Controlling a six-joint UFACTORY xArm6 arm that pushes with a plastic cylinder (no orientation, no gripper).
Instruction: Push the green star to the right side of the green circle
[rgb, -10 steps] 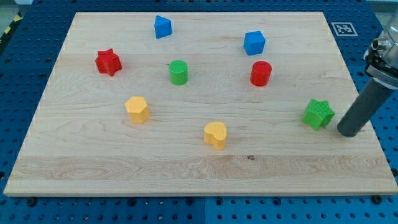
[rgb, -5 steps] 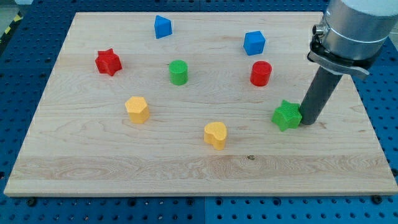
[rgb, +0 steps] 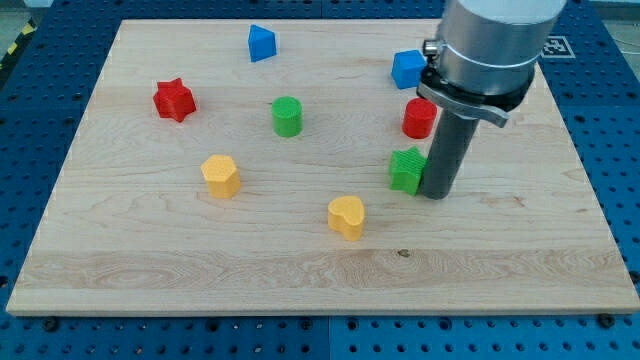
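Right beside my tip (rgb: 436, 194), touching its left side: green star (rgb: 407, 169). No gripper here, only a rod, so nothing to open, shut or hold. Moved far to the view's left in one second, pushed from the board's right edge toward the middle. Green circle (rgb: 287, 116) well off to the tip's left and higher. Red circle (rgb: 419, 118) just above the tip. More pushing left and up needed, a good way to go.

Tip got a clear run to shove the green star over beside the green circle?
Probably yes. My tip sits against the green star's right side, and nothing stands between it and the green circle; the red cylinder lies above that path.
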